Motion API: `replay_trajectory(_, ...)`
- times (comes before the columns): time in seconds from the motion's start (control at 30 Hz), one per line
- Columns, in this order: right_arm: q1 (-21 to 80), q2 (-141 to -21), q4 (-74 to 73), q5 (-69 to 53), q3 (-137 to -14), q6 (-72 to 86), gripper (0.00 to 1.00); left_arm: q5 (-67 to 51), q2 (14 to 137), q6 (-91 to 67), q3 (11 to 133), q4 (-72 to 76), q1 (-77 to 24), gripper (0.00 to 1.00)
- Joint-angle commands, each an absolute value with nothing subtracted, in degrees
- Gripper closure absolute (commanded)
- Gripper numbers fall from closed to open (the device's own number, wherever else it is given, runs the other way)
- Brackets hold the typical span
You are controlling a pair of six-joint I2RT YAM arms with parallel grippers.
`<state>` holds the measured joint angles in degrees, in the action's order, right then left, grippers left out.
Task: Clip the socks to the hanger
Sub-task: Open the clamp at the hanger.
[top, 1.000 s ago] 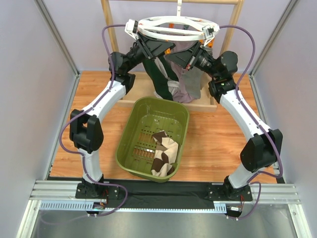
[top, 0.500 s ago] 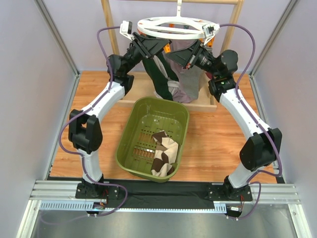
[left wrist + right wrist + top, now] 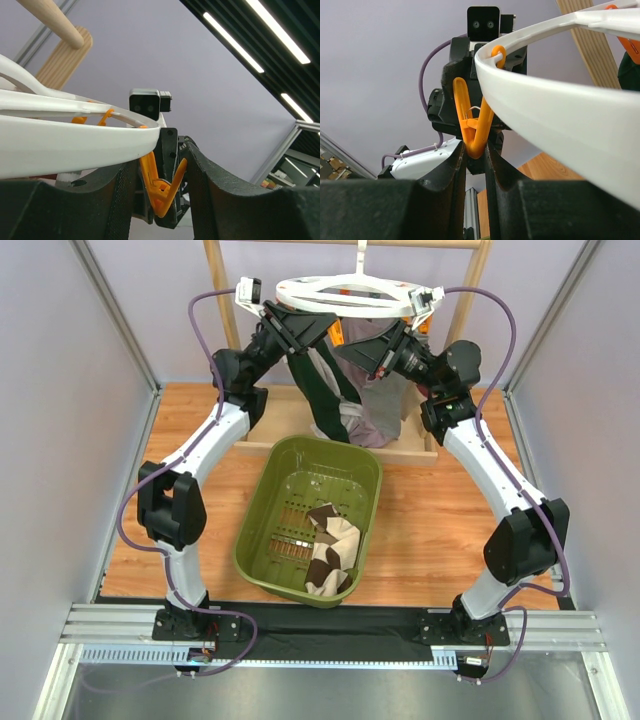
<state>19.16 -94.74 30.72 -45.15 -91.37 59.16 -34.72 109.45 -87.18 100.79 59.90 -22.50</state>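
Observation:
The white ring hanger hangs from the wooden rail, with a dark green sock and a lilac-grey sock dangling under it. Both grippers reach up beneath the ring. My left gripper has its fingers against both handles of an orange clip, whose handles are still splayed in a V under the ring's rim. My right gripper is shut on the lower end of the same orange clip that hangs from the rim. A brown-and-cream argyle sock lies in the basket.
The olive-green slotted basket stands mid-table, in front of the wooden rack's base and posts. Purple cables loop off both wrists. Grey walls close in left and right.
My left gripper has risen and shifted left along the ring's rim, and its jaws have narrowed onto a clip. The right arm and the socks stay put.

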Motion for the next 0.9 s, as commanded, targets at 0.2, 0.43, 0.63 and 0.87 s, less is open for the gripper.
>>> replay_trajectory(0.2,19.4,-95.0,30.9,-46.1,-93.4,60.3,1.0,-37.3,108.7,-89.1,104.6,64.3,-22.9,0.66)
replay_trajectory(0.43,19.4,-94.6,27.0,-45.9,-94.0,57.2,0.94,-39.5,108.7,-89.2,104.2,62.6,-22.9,1.0)
replay_trajectory(0.63,19.4,-93.2,20.7,-45.1,-94.8,51.4,0.35,-41.0,106.3,-84.4,102.3,56.5,-22.9,1.0)
replay_trajectory(0.87,19.4,-95.3,17.2,-45.4,-99.0,49.7,0.38,-41.4,104.3,-80.9,101.4,50.4,-22.9,1.0)
